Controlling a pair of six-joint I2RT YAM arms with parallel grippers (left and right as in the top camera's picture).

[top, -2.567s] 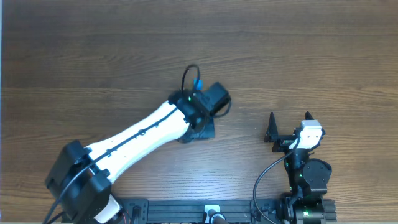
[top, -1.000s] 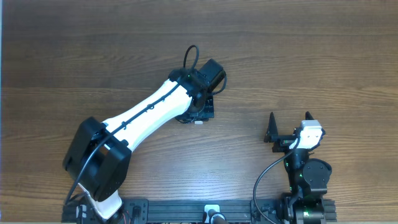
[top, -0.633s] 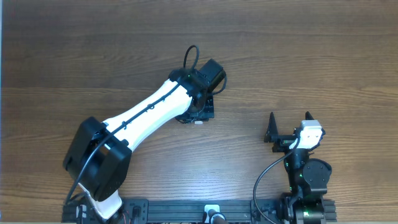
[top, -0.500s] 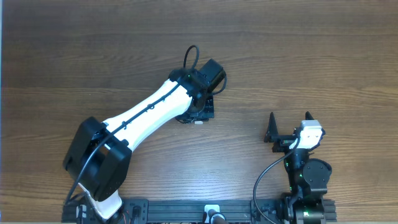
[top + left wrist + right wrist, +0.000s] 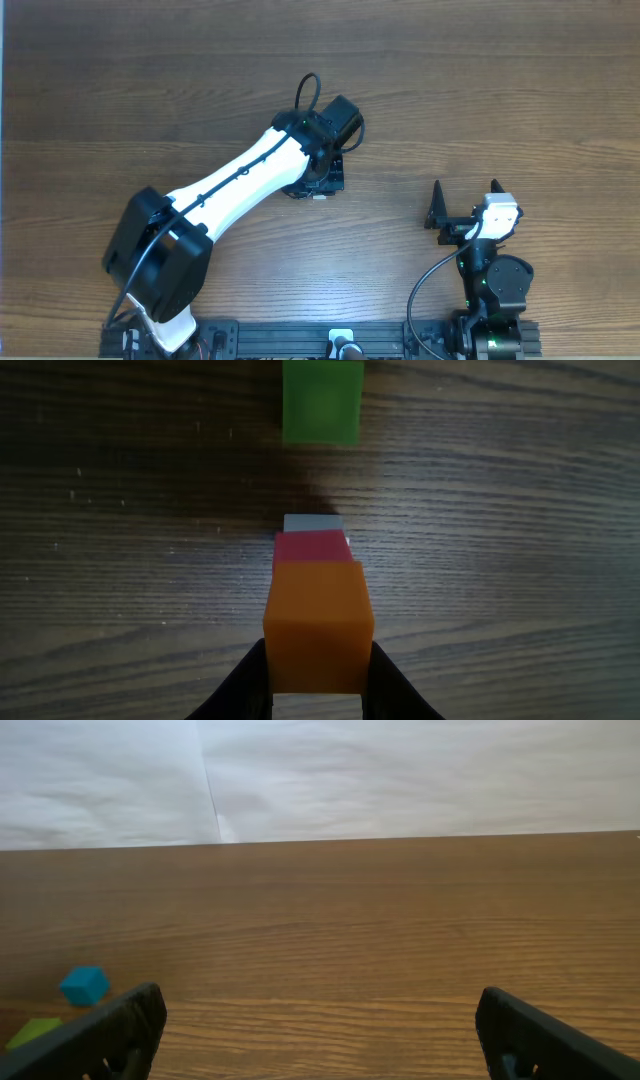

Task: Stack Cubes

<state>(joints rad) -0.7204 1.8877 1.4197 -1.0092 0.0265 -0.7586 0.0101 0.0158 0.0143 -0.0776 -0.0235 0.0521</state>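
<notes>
An orange cube (image 5: 318, 625) tops a stack, resting on a red cube (image 5: 313, 546) with a pale blue cube (image 5: 312, 522) under it. My left gripper (image 5: 318, 662) is shut on the orange cube, one finger on each side. Beyond the stack a green cube (image 5: 321, 400) lies alone on the wood. From above, the left gripper (image 5: 322, 178) is at the table's middle and covers the stack. My right gripper (image 5: 465, 205) stands open and holds nothing, raised at the right near its base. Its wrist view has a blue cube (image 5: 85, 985) and a green one (image 5: 35, 1032) far off.
The wooden table (image 5: 500, 90) stretches bare around the arms. A white wall (image 5: 400, 780) rises behind its far edge in the right wrist view. The left arm's white link (image 5: 240, 190) lies diagonally across the table's left half.
Since 2.6 s ago the left arm has stretched a little farther up the table. Over the last second nothing has moved. The right arm has stayed where it was.
</notes>
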